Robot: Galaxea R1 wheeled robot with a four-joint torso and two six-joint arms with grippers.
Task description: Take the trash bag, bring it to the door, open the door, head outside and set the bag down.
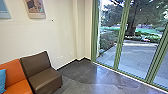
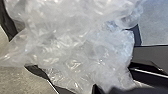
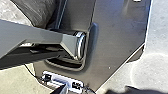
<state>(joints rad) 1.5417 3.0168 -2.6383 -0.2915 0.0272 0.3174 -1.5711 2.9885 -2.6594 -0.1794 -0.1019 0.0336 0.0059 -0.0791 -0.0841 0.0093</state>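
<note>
Indoors, near the green-framed glass panes (image 1: 120, 37), with the trash bag (image 2: 72, 42) at left wrist.
In left wrist view, see the bag clear, crumpled, close to camera. Cannot tell about left jaws or right jaws, if open, closed or gripping. Ahead, see also brown seat (image 1: 37, 66) beside orange seat (image 1: 12, 75).

Grey floor (image 1: 95, 80) carries brown chair (image 1: 46, 77) and orange chair (image 1: 17, 86).

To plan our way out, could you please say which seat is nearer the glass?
The brown seat; the orange seat, with the blue cushion, is farther from the glass.
</note>
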